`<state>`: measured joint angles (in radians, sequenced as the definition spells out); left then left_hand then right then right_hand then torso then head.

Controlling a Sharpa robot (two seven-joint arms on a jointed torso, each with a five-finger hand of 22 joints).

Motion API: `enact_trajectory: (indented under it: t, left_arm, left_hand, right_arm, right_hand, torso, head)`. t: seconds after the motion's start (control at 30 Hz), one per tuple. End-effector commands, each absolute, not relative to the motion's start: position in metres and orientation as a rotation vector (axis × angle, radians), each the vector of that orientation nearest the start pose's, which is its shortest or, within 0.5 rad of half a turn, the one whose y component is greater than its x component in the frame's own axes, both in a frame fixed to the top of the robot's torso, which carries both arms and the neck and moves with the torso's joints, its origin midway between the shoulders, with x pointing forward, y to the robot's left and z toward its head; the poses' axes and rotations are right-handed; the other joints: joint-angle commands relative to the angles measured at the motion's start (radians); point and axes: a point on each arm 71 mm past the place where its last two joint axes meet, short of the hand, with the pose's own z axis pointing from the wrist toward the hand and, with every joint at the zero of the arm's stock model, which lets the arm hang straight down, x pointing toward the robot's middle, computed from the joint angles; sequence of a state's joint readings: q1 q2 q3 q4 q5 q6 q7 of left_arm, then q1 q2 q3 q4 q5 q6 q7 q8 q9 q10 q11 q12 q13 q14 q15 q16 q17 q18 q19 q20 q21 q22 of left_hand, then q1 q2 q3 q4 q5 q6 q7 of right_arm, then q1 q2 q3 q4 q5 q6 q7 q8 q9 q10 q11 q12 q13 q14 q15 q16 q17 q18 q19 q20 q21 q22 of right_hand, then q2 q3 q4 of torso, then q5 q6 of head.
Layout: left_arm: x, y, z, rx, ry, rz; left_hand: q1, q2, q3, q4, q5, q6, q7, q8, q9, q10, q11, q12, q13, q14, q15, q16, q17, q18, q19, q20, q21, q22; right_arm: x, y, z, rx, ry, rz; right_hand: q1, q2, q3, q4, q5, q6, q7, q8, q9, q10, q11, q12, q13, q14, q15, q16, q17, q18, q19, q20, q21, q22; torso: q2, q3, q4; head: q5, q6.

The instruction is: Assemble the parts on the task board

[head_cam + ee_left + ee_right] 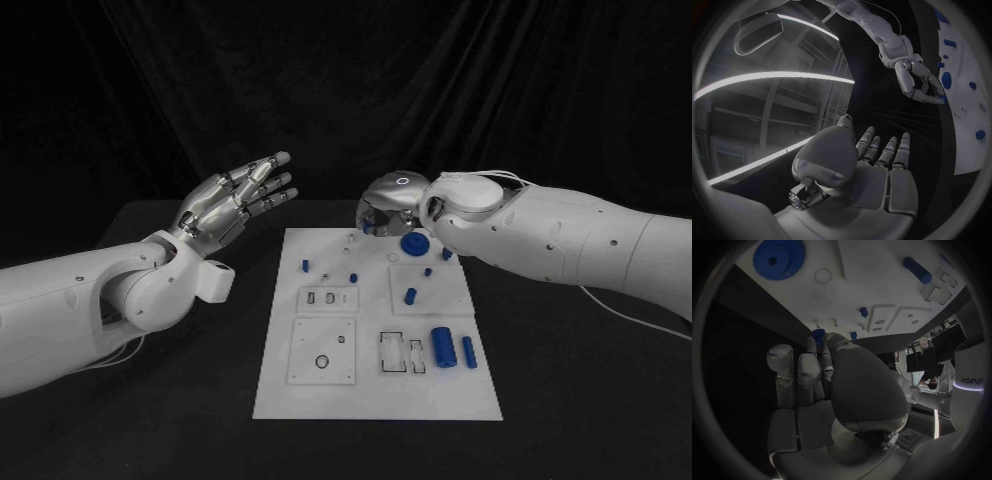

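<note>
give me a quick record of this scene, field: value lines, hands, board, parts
left hand: raised beside the board's far left corner, fingers spread, holds nothing
right hand: over the board's far edge, fingertips pinching a small blue part
task board: white plate, flat on the black table
blue gear: lies on the board near the right hand
blue cylinders: two, lying side by side at the board's right

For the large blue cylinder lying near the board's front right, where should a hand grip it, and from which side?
Grip the large blue cylinder across its middle, from straight above. It lies flat on the task board, its long axis running front to back, with a slimmer blue pin close beside it, so fingers should straddle its round sides.
</note>
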<state>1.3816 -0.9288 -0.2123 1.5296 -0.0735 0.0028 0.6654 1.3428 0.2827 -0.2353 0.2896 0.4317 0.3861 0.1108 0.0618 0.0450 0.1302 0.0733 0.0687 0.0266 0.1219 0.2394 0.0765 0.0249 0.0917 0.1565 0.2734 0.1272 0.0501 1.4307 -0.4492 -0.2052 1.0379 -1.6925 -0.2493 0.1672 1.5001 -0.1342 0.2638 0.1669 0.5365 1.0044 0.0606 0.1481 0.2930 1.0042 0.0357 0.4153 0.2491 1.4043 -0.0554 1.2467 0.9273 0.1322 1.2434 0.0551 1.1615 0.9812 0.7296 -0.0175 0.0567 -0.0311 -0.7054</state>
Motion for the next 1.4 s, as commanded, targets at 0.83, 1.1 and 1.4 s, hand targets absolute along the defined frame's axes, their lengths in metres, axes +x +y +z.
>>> enact_trajectory:
  t: [0.83, 1.1, 1.4]
  left_arm:
    - [0.484, 0.234, -0.130, -0.722, 1.353, -1.874]
    - [0.483, 0.235, -0.131, -0.725, 1.358, -1.871]
    - [0.483, 0.235, -0.131, -0.727, 1.360, -1.870]
  left_hand:
    - [0.014, 0.001, 0.007, 0.000, 0.009, 0.014, 0.003, 0.008, 0.002, 0.003, 0.006, 0.005, 0.001, 0.005, 0.005, -0.002, 0.001, 0.013, 0.000, 0.004, -0.005, -0.001]
    - [0.015, 0.000, 0.008, 0.000, 0.010, 0.017, 0.003, 0.009, 0.002, 0.004, 0.006, 0.005, 0.001, 0.005, 0.005, -0.002, 0.001, 0.013, 0.000, 0.005, -0.005, -0.002]
    - [0.015, 0.000, 0.008, 0.000, 0.010, 0.017, 0.003, 0.009, 0.002, 0.004, 0.006, 0.005, 0.001, 0.005, 0.005, -0.002, 0.001, 0.013, 0.000, 0.005, -0.005, -0.002]
  right_arm:
    - [0.587, -0.098, -0.149, -0.719, 1.538, 0.500]
    - [0.586, -0.093, -0.152, -0.721, 1.547, 0.506]
    - [0.587, -0.094, -0.161, -0.707, 1.574, 0.491]
  right_hand:
    - [-0.009, -0.004, 0.016, -0.009, -0.022, -0.020, 0.012, -0.004, 0.010, 0.005, 0.004, -0.005, 0.001, -0.008, -0.001, -0.010, -0.008, -0.001, -0.002, -0.003, 0.003, 0.010]
    - [-0.010, -0.003, 0.019, -0.011, -0.026, -0.024, 0.013, -0.006, 0.012, 0.005, 0.004, -0.007, 0.002, -0.010, 0.000, -0.011, -0.009, -0.005, 0.003, -0.002, 0.011, 0.024]
    - [-0.012, -0.004, 0.029, -0.018, -0.029, -0.031, 0.015, -0.010, 0.020, -0.010, 0.011, -0.018, 0.000, -0.024, 0.005, -0.022, -0.025, -0.006, -0.004, 0.002, 0.010, 0.031]
  torso:
    - [0.022, -0.0017, 0.0165]
    - [0.024, -0.0015, 0.0165]
    - [0.022, -0.0012, 0.0173]
  head:
    - [-0.012, 0.008]
    - [-0.014, 0.009]
    - [-0.011, 0.004]
